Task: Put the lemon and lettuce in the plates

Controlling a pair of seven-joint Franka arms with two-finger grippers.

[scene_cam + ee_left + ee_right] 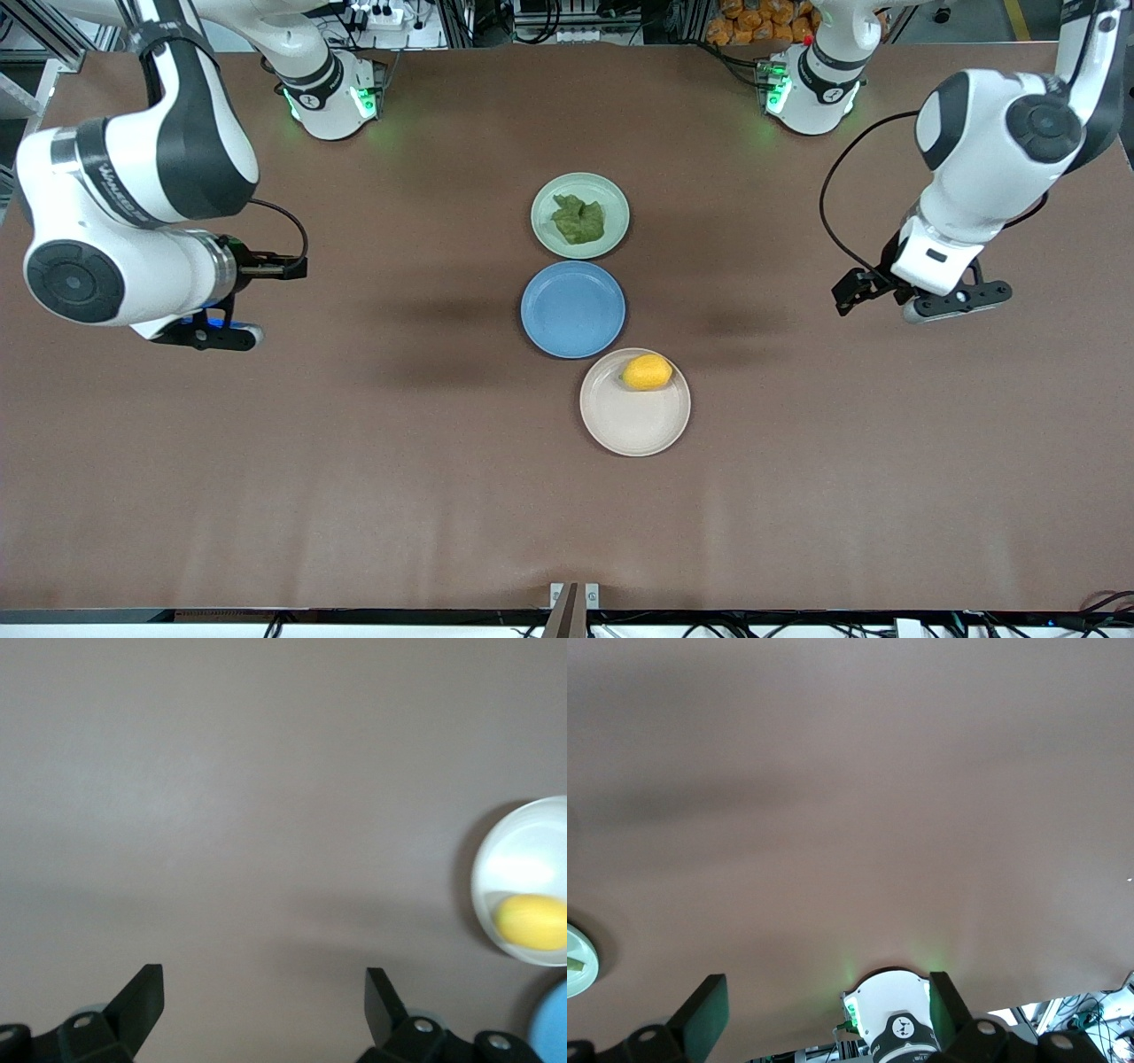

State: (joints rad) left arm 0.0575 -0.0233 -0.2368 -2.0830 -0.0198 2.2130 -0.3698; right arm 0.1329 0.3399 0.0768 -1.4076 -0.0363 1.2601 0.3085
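The lettuce (578,220) lies in the mint green plate (547,197). The lemon (647,372) lies in the beige-pink plate (631,427), at its edge toward the blue plate. My left gripper (952,304) is open and empty, up over bare table toward the left arm's end. Its wrist view shows the open gripper (263,979), the beige-pink plate (523,846) and the lemon (532,921). My right gripper (208,335) is open and empty over bare table toward the right arm's end. Its wrist view shows the open gripper (827,988) and a sliver of the mint plate (578,958).
A blue plate (573,309), with nothing on it, sits between the two other plates; its edge shows in the left wrist view (554,1028). The three plates form a line across the middle of the brown table (354,461). The right arm's base (895,1019) shows in the right wrist view.
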